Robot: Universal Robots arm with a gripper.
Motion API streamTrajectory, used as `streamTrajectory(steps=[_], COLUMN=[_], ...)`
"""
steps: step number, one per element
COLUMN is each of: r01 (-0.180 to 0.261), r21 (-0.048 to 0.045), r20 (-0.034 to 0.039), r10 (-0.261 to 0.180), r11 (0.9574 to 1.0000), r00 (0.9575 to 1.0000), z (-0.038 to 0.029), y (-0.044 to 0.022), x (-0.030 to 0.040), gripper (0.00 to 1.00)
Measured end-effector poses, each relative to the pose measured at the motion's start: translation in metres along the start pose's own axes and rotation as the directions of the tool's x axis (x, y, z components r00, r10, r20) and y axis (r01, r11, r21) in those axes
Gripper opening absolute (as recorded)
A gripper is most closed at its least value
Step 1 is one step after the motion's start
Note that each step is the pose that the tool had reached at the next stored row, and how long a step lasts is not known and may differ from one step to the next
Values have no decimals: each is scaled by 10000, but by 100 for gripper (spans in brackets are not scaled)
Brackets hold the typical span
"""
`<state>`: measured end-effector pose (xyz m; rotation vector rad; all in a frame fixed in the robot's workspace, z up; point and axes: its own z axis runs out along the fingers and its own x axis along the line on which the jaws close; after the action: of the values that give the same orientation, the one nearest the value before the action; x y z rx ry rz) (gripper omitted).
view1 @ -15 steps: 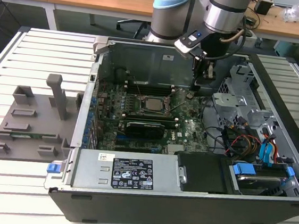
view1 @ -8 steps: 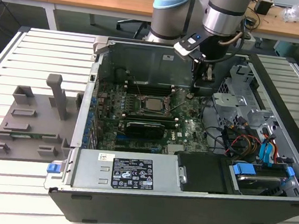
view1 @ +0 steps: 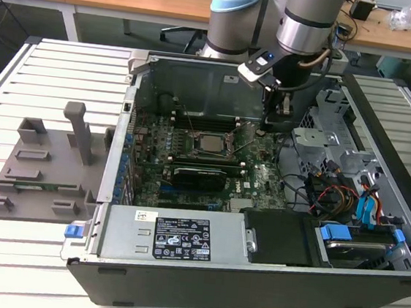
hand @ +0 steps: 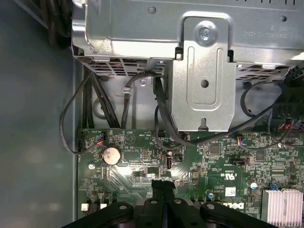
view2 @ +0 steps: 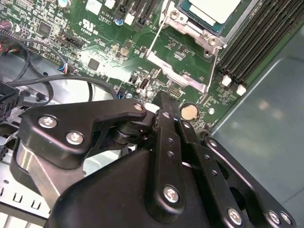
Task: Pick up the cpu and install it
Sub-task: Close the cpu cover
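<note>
Cables [hand: 158,102] and drive cage [hand: 204,71] crowd the clenched, empty gripper [hand: 164,185] above the motherboard [view1: 261,182]; silvery cpu [view1: 210,144] sits in its socket [view2: 187,26], to the exterior view's left.

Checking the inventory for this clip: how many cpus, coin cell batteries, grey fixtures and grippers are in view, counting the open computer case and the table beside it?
cpu: 1
coin cell battery: 1
grey fixture: 1
gripper: 1
Total: 4
</note>
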<state>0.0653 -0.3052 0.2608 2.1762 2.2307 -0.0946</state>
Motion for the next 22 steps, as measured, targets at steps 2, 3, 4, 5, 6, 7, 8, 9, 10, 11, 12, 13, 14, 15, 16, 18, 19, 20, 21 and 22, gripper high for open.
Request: streamTrajectory(steps=[2,3,4,5,6,7,8,9,10,11,12,13,14,15,16,18,19,20,21,22], r01=[0,1,0,0,-1,-3,-2,0,0,1,-1,0,-1,1,1,-2,0,-1,-2,-2], r21=[0,0,0,0,0,0,0,1,1,0,1,0,-1,-2,-4,-8,-13,-15,-16,-18], r20=[0,0,0,0,0,0,0,1,1,-1,2,1,0,0,-1,0,1,1,1,1], r10=[0,-1,0,0,1,3,2,0,0,-1,1,0,1,-1,-1,2,0,1,2,2], r11=[10000,10000,10000,10000,10000,10000,10000,10000,10000,10000,10000,10000,10000,10000,10000,10000,10000,10000,10000,10000], r00=[10000,10000,10000,10000,10000,10000,10000,10000,10000,10000,10000,10000,10000,10000,10000,10000,10000,10000,10000,10000], z=[26,34,52,78,94,106,113,120,128,133,134,134,135,136,136,137,138,139,139,140], y=[1,1,2,2,2,-4,-14,-24,-40,-59,-80,-94,-111,-134,-153,-195,-236,-266,-282,-297], x=[2,2,3,5,5,6,7,8,9,10,10,10,11,12,12,13,14,15,15,16], gripper=[11,11,11,11,11,11,11,11,11,11,11,11,11,11,11,11,11,11,11,11])
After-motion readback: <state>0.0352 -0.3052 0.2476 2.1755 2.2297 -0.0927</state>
